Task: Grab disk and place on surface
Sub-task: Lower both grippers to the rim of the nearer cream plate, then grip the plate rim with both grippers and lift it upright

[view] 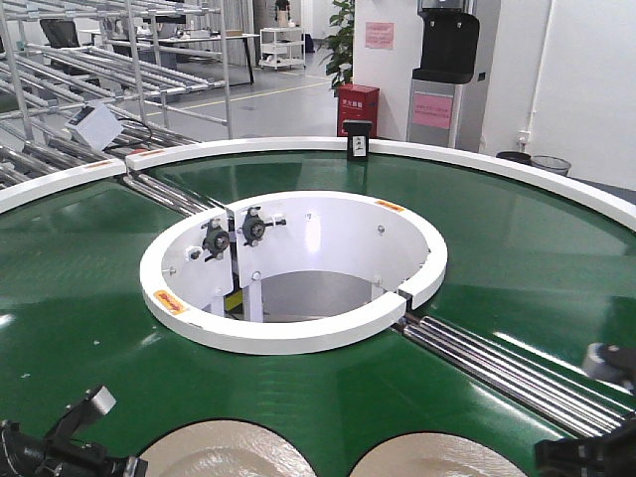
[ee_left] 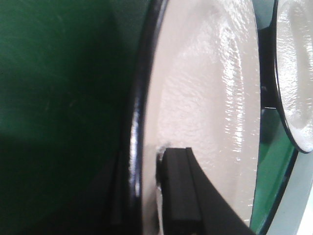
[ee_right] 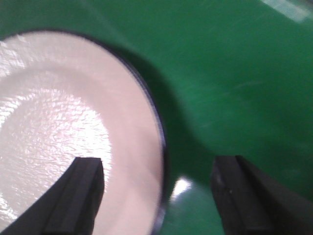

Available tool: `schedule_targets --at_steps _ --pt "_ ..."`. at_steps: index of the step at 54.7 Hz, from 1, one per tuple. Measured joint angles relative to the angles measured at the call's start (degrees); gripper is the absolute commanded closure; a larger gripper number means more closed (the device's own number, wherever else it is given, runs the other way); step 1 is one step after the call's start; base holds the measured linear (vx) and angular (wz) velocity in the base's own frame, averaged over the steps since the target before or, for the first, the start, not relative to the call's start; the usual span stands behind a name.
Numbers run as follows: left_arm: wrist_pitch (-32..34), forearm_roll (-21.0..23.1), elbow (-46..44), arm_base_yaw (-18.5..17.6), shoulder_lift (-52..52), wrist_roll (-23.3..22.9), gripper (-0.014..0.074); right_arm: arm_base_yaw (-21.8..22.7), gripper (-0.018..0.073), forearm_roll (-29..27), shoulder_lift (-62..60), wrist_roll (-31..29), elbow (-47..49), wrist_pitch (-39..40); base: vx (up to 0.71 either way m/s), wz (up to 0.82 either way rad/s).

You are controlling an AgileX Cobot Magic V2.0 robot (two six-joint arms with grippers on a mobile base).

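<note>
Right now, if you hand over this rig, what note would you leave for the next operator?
Left hand: rim of the left disk between its fingers; clamped or not, cannot tell.
Right hand: open, astride the rim of the right disk.
Both disks lie on the green belt.
Done: nothing lifted. To do: grip, lift, place on the black surface, not in view.

Two disks [view: 224,452], seemingly two hands [ee_right: 159,169]

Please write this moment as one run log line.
left fingers: at left disk rim, closure unclear | right fingers: open, astride right disk rim | both disks on green belt
</note>
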State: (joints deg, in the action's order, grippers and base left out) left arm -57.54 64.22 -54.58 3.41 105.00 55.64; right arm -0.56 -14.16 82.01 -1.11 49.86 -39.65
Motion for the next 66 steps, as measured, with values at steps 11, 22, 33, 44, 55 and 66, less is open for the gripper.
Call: schedule_targets --at_steps 11,22,33,44,55,66 --pt "-0.27 0.0 0.0 0.0 0.0 0.0 0.0601 6.39 0.0049 -18.29 10.27 -19.46 0.41 -1.39 0.0 0.0" --pt "-0.32 0.0 0.0 0.0 0.05 0.0 0.0601 10.08 0.0049 -33.38 15.48 -39.42 0.53 -6.52 0.0 0.0" --pt "-0.32 0.12 0.0 0.0 0.05 0.0 0.0601 8.53 0.0054 -37.27 19.37 -47.5 0.76 -8.08 0.0 0.0" --pt "-0.45 0.42 0.0 0.0 0.05 0.0 0.0601 7.08 0.0229 -38.0 20.1 -47.88 1.05 -6.97 0.0 0.0" --pt "-0.23 1.6 0.0 0.0 0.05 -0.05 0.0601 6.82 0.0575 -40.84 18.55 -43.91 1.13 -8.92 0.0 0.0" --pt "0.47 3.32 0.05 0.0 0.16 -1.62 0.0601 6.65 0.0573 -40.6 14.8 -39.75 1.11 -9.79 0.0 0.0"
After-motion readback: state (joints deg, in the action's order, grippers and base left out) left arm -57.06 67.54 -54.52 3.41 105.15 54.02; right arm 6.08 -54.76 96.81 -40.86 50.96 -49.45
